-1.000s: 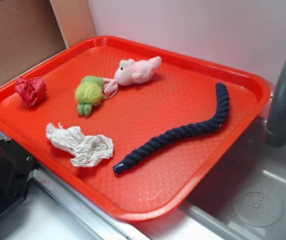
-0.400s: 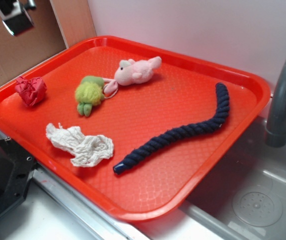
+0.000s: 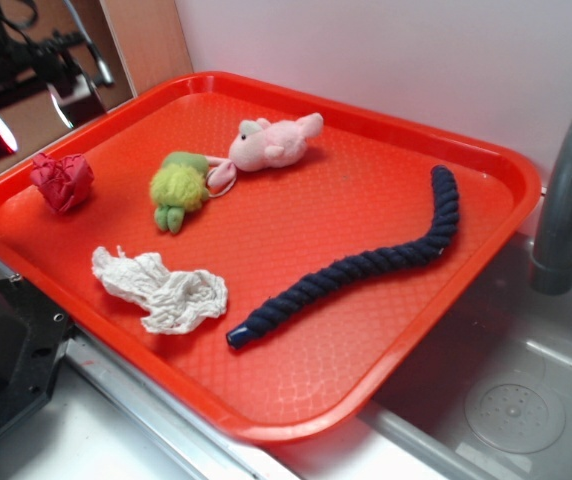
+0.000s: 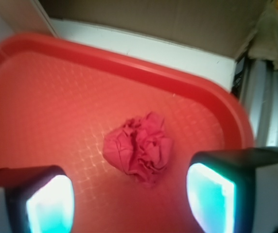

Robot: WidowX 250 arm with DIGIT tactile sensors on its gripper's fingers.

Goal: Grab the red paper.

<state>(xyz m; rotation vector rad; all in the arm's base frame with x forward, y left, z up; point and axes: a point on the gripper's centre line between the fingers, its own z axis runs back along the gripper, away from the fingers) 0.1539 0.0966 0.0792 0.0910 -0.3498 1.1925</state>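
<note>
Our hand (image 4: 129,199) has just swung in above the red paper (image 4: 139,148), fingers spread wide, ready to descend.

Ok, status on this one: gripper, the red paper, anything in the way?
Gripper open, above the tray, holding nothing. Red paper lying free between the fingers in the wrist view. Path clear; green plush and white tissue sit apart.

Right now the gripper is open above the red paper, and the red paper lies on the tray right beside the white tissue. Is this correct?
Not quite. The gripper is open above the red paper, but the paper lies alone in a corner of the tray, apart from the white tissue. The exterior view shows it.
</note>
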